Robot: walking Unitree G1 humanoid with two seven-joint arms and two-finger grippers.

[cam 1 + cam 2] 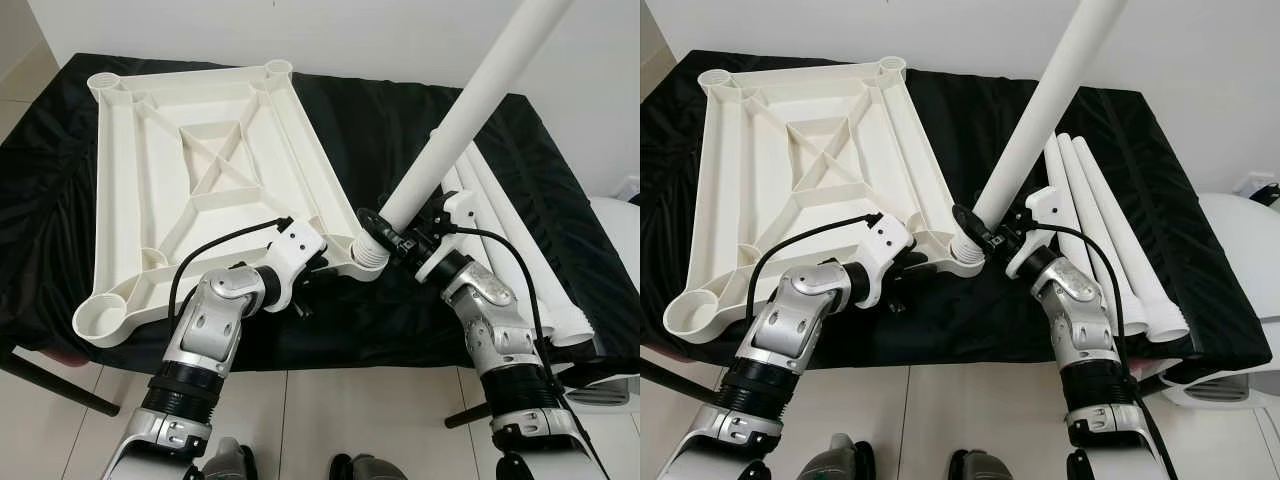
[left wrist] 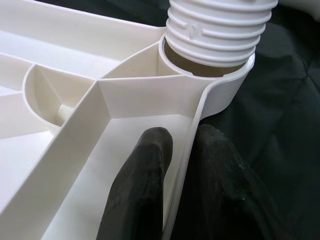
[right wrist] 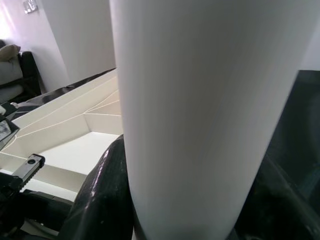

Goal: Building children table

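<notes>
A white plastic tabletop [image 1: 112, 200] lies upside down on a black-covered table. My left gripper [image 2: 182, 175] is shut on its near rim, one finger [image 2: 142, 185] inside the rim and one outside, just beside the near right corner socket [image 2: 227, 92]. My right gripper [image 1: 405, 237] is shut on a long white leg [image 1: 470, 110] that slants up and to the right. The leg's threaded end [image 2: 220, 30] is at the mouth of that socket, tilted. In the right wrist view the leg [image 3: 195, 100] stands between the black fingers [image 3: 100, 200].
Three spare white legs [image 1: 1100, 220] lie side by side on the black cloth [image 1: 360, 130] at the right. The tabletop's other corner sockets [image 1: 100, 320] are empty. A white rounded object [image 1: 618, 235] stands past the table's right edge. Tiled floor lies below.
</notes>
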